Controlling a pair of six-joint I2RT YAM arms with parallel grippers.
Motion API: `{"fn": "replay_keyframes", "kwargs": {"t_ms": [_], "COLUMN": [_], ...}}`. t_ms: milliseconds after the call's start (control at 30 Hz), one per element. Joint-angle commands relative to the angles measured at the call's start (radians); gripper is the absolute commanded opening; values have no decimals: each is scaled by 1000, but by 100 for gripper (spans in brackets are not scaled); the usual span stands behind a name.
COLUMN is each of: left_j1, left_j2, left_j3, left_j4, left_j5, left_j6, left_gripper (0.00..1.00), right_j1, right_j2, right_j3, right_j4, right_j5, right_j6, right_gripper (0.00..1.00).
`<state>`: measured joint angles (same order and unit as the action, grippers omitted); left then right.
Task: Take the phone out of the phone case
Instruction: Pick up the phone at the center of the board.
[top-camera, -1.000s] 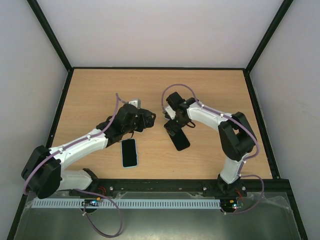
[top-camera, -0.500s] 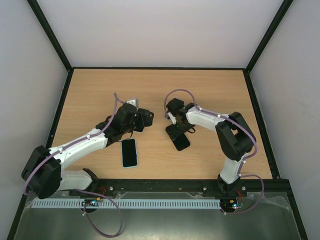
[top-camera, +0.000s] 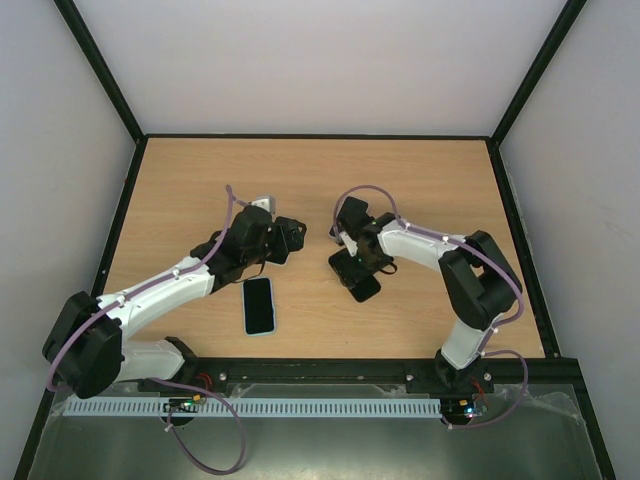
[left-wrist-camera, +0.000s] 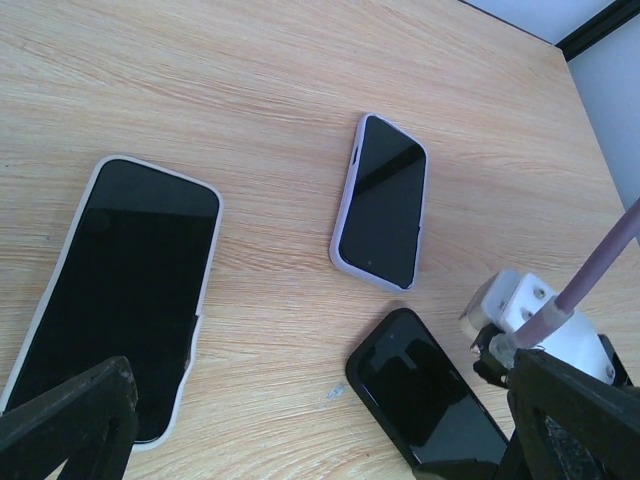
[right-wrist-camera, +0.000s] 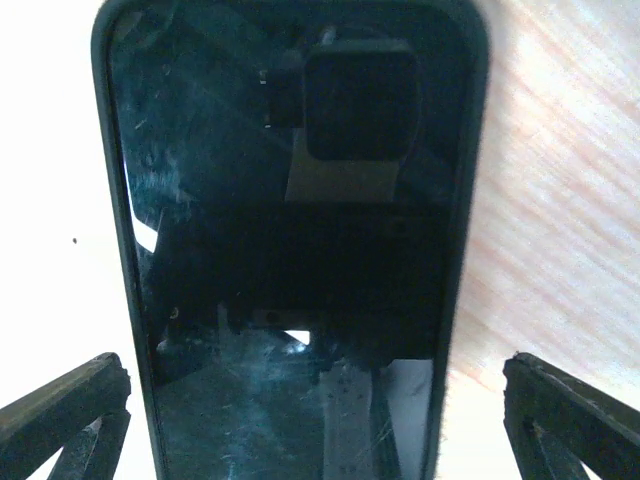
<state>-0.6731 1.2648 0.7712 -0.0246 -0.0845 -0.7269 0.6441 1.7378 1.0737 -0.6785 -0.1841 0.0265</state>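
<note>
A black phone in a black phone case (right-wrist-camera: 290, 230) lies screen up on the wooden table and fills the right wrist view. My right gripper (right-wrist-camera: 320, 430) hangs open just above it, one finger (right-wrist-camera: 65, 420) off each long side of the case. From above, this gripper (top-camera: 352, 264) covers the far end of the black phone (top-camera: 365, 288). My left gripper (top-camera: 288, 238) is open over a light-cased phone to the left of it and holds nothing. In the left wrist view the black phone (left-wrist-camera: 430, 395) lies at the lower right, near one of my fingers (left-wrist-camera: 575, 420).
A phone in a white case (left-wrist-camera: 125, 300) and a smaller phone in a lilac case (left-wrist-camera: 382, 200) also lie on the table. From above, a light-cased phone (top-camera: 259, 305) sits near the left arm. Black rails (top-camera: 320, 368) edge the table.
My right gripper has come down and drawn slightly nearer over the black phone, covering more of it. The left arm has barely shifted. Both grippers stay open.
</note>
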Motion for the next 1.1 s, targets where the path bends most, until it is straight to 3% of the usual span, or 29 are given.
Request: {"fn": "replay_keyframes", "kwargs": {"t_ms": [0, 233, 400, 600, 967, 1067], "left_j1": [5, 6, 6, 6, 14, 14], "left_j2": [7, -10, 5, 13, 104, 96], "left_j3": [28, -2, 24, 23, 55, 17], "left_j4": [4, 9, -7, 11, 27, 72], "left_j5": [-5, -19, -42, -65, 13, 64], "left_j6": [-10, -37, -37, -24, -66, -118], "left_gripper": [100, 100, 100, 100, 100, 100], "right_j1": [12, 17, 17, 17, 7, -2], "right_j2": [-11, -62, -21, 13, 38, -27], "right_j3": [-34, -71, -103, -84, 32, 47], "right_j4": [-9, 64, 87, 70, -30, -19], "right_j5": [-43, 2, 123, 148, -11, -55], "right_j6": [34, 83, 130, 127, -20, -51], "right_gripper": [97, 98, 98, 99, 61, 56]}}
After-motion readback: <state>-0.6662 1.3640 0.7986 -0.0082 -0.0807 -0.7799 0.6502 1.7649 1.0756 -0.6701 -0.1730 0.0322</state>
